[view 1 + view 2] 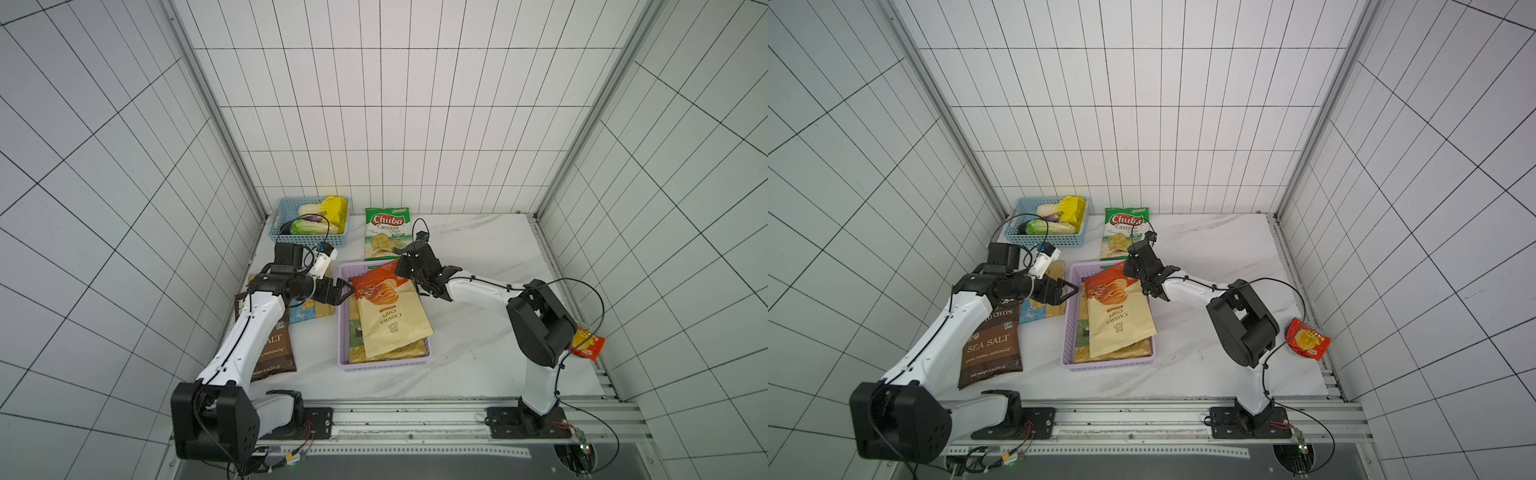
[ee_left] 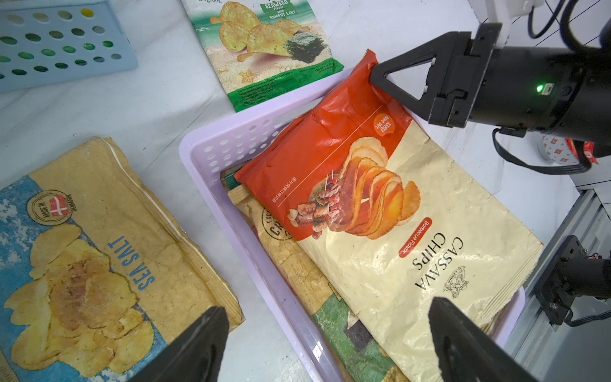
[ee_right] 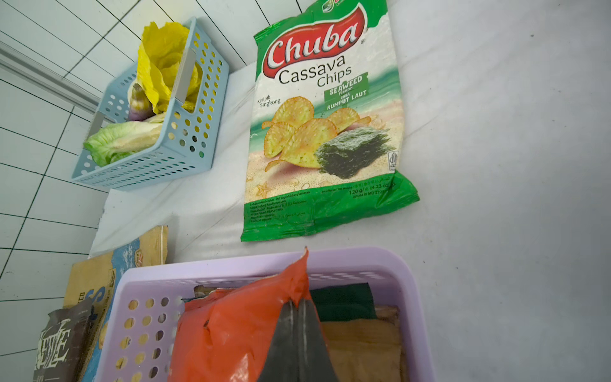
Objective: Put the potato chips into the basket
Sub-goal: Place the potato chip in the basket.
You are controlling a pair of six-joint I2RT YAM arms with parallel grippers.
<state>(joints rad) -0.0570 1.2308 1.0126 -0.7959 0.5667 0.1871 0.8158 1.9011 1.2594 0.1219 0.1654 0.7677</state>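
Pinching the red top corner of the orange and cream chip bag [image 2: 380, 231], the right gripper [image 2: 377, 75] has its fingers pressed together on the foil and holds that corner raised above the far end of the purple basket [image 2: 211, 155]. In both top views its fingertips are hidden under the wrist. The rest of the bag lies slanted on the pile inside the basket, and one lower corner hangs over the basket's right rim. Under it a tan bag [image 2: 297, 274] and a dark green bag [image 2: 334, 320] show only as strips, and I cannot tell how many bags the pile holds. The left gripper [image 2: 325, 306] hangs over the basket's left rim with its fingers spread wide and nothing between them; its own camera cuts off all but the two tips. A blue and tan bag [image 2: 99, 248] lies flat on the table [image 1: 478, 249] just beside the basket's left wall, largely covered by the left arm in both top views. Nearer the arm's base lies a brown bag [image 1: 992, 345], its upper part hidden under the arm. A green chip bag [image 3: 324, 132] lies flat just past the basket's far end, apart from it. A blue basket [image 3: 185, 142] of vegetables [image 3: 122, 139] stands in the far left corner. A red packet [image 1: 1308, 343] sits by the right arm, partly behind the elbow in a top view.
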